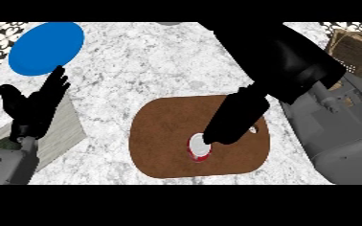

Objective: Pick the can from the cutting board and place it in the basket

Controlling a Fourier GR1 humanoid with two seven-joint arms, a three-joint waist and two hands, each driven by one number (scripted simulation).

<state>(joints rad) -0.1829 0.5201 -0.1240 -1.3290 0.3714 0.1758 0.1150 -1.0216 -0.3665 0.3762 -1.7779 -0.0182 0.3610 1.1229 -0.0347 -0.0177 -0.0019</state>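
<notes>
A can (198, 149) with a red side and a white top stands upright on the brown cutting board (163, 139), near the board's front middle. My right hand (237, 117) comes down from the upper right. Its fingers are stretched out and cover the can's upper right edge. The hand is open, and I cannot tell whether it touches the can. The wooden basket (346, 43) shows only partly at the far right edge. My left hand (35, 100) rests open at the left, fingers up.
A blue plate (46, 47) lies at the back left. A pale grey block (63, 131) sits under my left hand at the left edge. My right forearm (332, 134) runs down across the upper right from the top edge.
</notes>
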